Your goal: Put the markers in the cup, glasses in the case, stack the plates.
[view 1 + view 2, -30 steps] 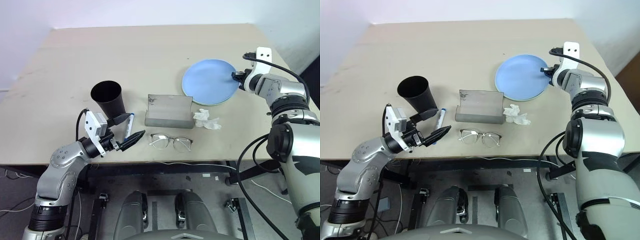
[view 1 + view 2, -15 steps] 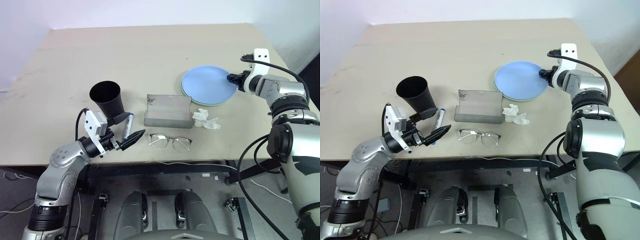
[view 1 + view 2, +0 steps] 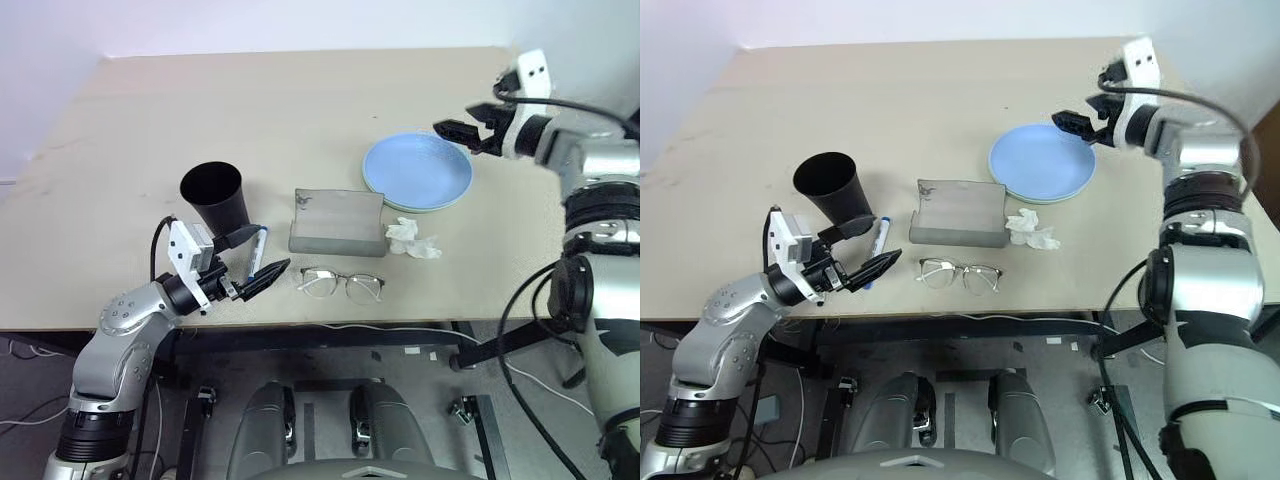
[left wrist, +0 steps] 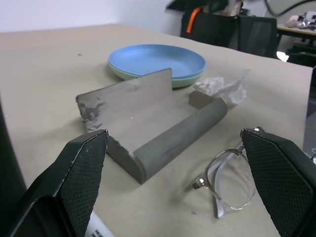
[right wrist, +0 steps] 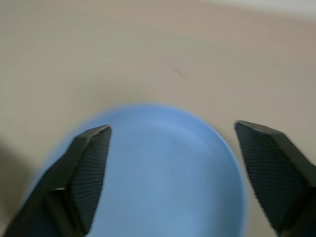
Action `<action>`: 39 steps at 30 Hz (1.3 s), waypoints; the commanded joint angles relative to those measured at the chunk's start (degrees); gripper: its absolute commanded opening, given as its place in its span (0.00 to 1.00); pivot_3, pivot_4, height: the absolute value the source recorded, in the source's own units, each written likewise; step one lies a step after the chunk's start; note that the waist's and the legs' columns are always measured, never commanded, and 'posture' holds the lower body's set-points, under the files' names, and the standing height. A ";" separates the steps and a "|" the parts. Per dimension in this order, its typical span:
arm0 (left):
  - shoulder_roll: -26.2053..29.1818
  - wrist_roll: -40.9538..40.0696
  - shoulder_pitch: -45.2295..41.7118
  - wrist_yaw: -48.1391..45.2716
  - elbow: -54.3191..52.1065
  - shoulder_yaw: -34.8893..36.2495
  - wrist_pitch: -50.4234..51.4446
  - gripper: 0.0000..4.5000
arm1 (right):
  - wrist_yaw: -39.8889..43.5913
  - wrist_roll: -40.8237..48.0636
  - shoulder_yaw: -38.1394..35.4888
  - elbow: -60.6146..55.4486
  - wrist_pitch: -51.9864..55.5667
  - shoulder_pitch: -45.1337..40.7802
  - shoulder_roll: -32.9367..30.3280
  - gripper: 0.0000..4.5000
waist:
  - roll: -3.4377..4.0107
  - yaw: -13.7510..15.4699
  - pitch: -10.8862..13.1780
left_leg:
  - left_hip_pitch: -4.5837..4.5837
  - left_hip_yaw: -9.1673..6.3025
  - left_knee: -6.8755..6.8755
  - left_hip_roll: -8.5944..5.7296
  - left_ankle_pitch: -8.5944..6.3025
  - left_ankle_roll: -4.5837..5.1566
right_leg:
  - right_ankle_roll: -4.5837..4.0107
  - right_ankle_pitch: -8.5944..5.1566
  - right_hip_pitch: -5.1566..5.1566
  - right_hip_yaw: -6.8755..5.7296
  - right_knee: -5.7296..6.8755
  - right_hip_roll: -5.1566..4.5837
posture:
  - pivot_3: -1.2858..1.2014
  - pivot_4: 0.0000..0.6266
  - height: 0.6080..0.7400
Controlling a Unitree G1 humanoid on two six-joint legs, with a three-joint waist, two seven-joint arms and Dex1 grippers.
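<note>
The far half of the table [image 3: 250, 90] is bare and can be crossed freely. The near middle is crowded: the open case [image 3: 338, 222] is flanked by the cup [image 3: 214, 196] and a marker [image 3: 258, 253] on the left, crumpled tissue [image 3: 413, 239] and stacked plates [image 3: 417, 172] on the right. The glasses [image 3: 342, 284] are hemmed against the near edge.

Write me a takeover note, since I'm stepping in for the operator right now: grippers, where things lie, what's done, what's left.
Left gripper: open, empty, beside the blue-capped marker by the cup.
Right gripper: open, empty, above the blue plate.
Done: blue plate sits on the green plate.
Left: marker into cup; glasses into the open case. Second marker unseen.
</note>
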 commanded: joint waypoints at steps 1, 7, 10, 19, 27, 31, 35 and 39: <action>0.48 -0.41 -0.03 0.05 -1.42 1.57 -0.92 1.00 | 9.32 2.69 4.04 -17.55 5.31 8.41 -3.05 1.00 | -0.02 0.20 -0.01 | 0.06 -0.01 -0.01 0.00 0.00 0.00 | 0.00 0.00 0.06 -0.01 -0.01 -0.01 | 0.52 0.24 0.47; 0.92 -0.56 0.60 -0.60 -2.01 2.14 -0.86 1.00 | 17.28 10.99 5.00 -36.30 20.89 17.59 -8.80 1.00 | 0.02 0.16 0.02 | 0.14 0.05 0.01 -0.03 0.03 -0.05 | -0.02 0.05 0.14 -0.02 -0.04 -0.08 | 0.52 0.24 0.47; 1.02 -0.50 1.05 -1.11 -1.78 2.31 -1.22 1.00 | 17.89 12.52 5.64 -39.76 23.58 20.38 -10.57 1.00 | -0.02 0.04 0.01 | 0.27 0.05 0.02 -0.02 0.03 -0.05 | -0.05 0.04 0.23 -0.02 -0.06 -0.07 | 0.52 0.24 0.47; 0.83 0.06 1.53 -2.87 0.18 2.08 -2.95 1.00 | 16.33 12.45 8.65 -41.66 22.94 26.01 -10.88 1.00 | -0.06 0.11 0.03 | 0.70 0.04 -0.06 0.06 0.02 -0.04 | -0.27 0.01 0.73 -0.03 -0.46 -0.06 | 0.52 0.24 0.47; 0.96 0.39 0.74 -3.62 1.03 1.55 -3.42 1.00 | 12.97 8.87 12.23 -36.22 16.82 25.49 -7.38 0.86 | -0.06 0.15 0.03 | 0.65 0.04 -0.12 0.05 0.02 -0.03 | -0.06 0.13 0.79 -0.04 -0.73 0.00 | 0.52 0.24 0.47; 1.12 0.52 0.78 -3.83 1.14 1.71 -3.55 1.00 | 12.25 6.47 13.88 -34.44 13.84 25.92 -7.41 0.56 | -0.06 0.20 0.03 | 0.65 0.06 -0.12 0.02 0.02 -0.03 | 0.01 0.18 0.83 -0.04 -0.84 -0.01 | 0.52 0.24 0.47; 1.28 0.49 1.32 -3.83 0.72 1.88 -3.55 1.00 | 13.85 7.59 12.95 -34.47 13.78 25.59 -8.05 0.24 | -0.07 0.17 0.03 | 0.64 0.09 -0.12 0.02 0.01 -0.02 | 0.10 0.23 0.83 -0.03 -0.88 -0.02 | 0.52 0.24 0.47; 1.40 0.51 1.47 -3.66 0.72 1.97 -3.64 1.00 | 14.75 8.51 11.06 -34.88 13.18 24.93 -9.19 0.01 | -0.06 0.18 0.04 | 0.64 0.08 -0.12 0.03 0.01 -0.02 | 0.09 0.23 0.83 -0.03 -0.88 -0.02 | 0.52 0.24 0.47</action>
